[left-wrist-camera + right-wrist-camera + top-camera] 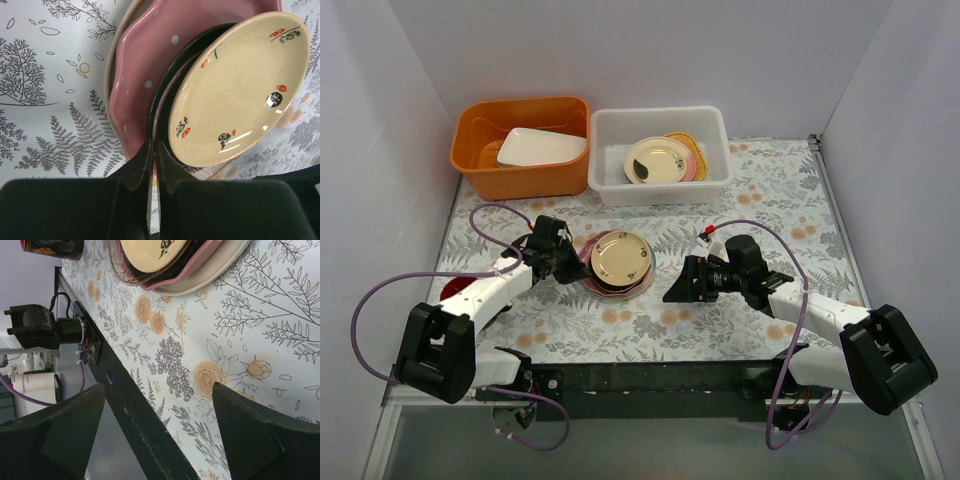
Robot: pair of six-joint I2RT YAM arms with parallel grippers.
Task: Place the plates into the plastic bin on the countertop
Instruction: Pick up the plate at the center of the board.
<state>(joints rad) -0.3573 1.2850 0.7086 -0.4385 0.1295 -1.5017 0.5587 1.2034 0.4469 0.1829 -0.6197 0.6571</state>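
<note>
Two arms: the left gripper (pixel 154 145) is pinching a thin rim at the edge of the stack of round plates; the right gripper (pixel 159 390) is hovering splayed over the pale fern-printed countertop (pixel 250 315).

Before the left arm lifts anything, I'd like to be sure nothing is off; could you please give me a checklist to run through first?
1. Left hand grip: fingers closed on a thin dark rim at the edge of the stack of round plates: ok.
2. Which plate that rim belongs to: cannot tell.
3. Cream round plate with red and black marks lies unheld on top and might slide in a lift: not ok.
4. Right hand out of the way: open, empty, over the fern-printed countertop beside the stack: ok.
5. White translucent plastic bin has room: binned plates sit towards its right, left floor bare: ok.
</note>
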